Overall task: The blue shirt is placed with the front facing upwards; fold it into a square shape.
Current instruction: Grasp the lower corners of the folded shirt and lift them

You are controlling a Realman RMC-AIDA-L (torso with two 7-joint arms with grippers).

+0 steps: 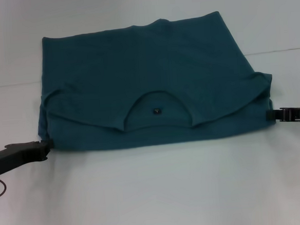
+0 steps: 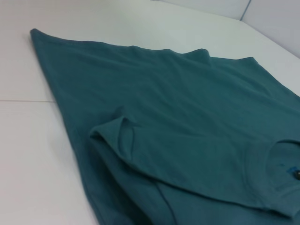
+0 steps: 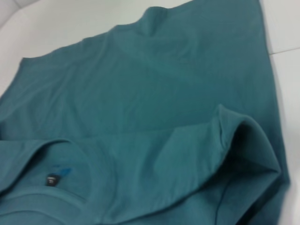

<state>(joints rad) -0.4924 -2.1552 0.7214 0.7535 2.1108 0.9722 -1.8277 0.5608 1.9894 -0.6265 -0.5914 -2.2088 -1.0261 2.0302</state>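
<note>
Blue shirt (image 1: 153,86) folded, between left tool (image 1: 48,146) and right tool (image 1: 270,115).

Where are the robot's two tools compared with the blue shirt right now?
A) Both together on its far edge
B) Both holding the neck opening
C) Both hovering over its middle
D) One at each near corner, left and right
D: in the head view the left tool sits at the blue shirt's near left corner and the right tool at its near right corner, with the neck opening midway between them.
</note>
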